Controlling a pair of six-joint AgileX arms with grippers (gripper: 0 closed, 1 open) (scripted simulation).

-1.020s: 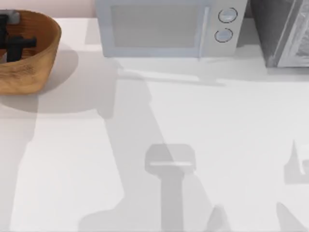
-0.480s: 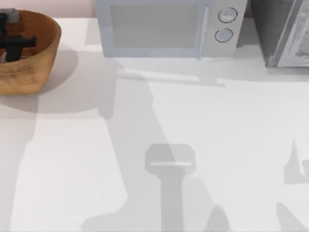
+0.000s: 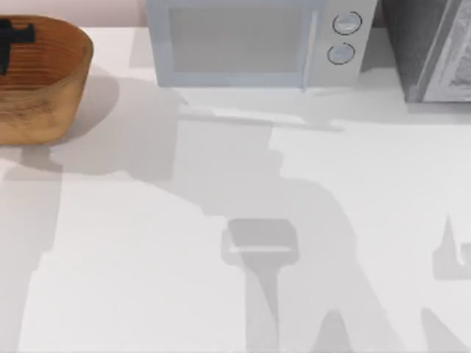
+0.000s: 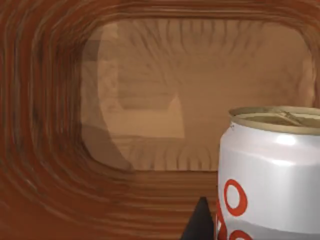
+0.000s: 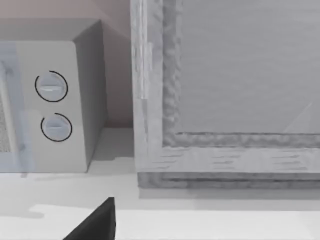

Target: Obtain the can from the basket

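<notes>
White can (image 4: pixel 270 172) with red rings and gold top is held on its side above the floor of the orange-brown wicker basket (image 3: pixel 62 81), in the left hand (image 3: pixel 13 38)

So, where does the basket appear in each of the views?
Top view: basket at the table's far left corner.
Left wrist view: its ribbed inside wall, behind the can.
Right wrist view: faces the microwave instead.
Shared landmark: the microwave, right of the basket from above.

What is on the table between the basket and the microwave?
Nothing. In the top view the table between the basket and the microwave is bare white surface, crossed only by grey shadow.
</notes>
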